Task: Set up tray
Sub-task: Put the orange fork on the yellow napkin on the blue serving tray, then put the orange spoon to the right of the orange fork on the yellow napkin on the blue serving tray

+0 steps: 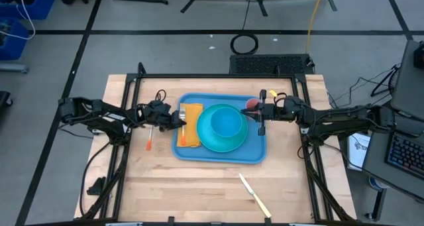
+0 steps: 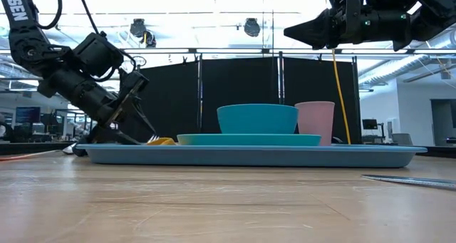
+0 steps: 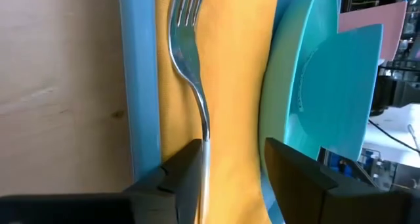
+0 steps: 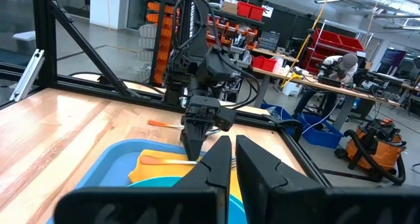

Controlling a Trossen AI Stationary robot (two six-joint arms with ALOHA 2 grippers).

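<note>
The light-blue tray (image 1: pixel 222 156) lies flat at mid-table and carries a teal plate (image 2: pixel 249 139) with a teal bowl (image 1: pixel 225 123) on it. A pink cup (image 2: pixel 315 120) stands at its far right corner, and a yellow napkin (image 1: pixel 193 125) lies along its left side. A silver fork (image 3: pixel 187 46) lies lengthwise on the napkin (image 3: pixel 230 86). My left gripper (image 3: pixel 233 148) is open and low at the tray's left rim, with its fingers either side of the fork's middle. My right gripper (image 4: pixel 231 145) is shut and empty, high above the tray's right side (image 2: pixel 288 33). My left gripper comes in low from the table's left, across the fork. The fork's middle runs close beside the inner side of one finger (image 3: pixel 187 168), and I cannot tell whether they touch. The fork lies flat on the napkin.
A knife (image 1: pixel 255 195) lies on the bare wood near the table's near edge, right of centre. A spoon with an orange handle (image 1: pixel 151 141) lies left of the tray, under the left arm. Black frame rails run along the table's left, right and far sides.
</note>
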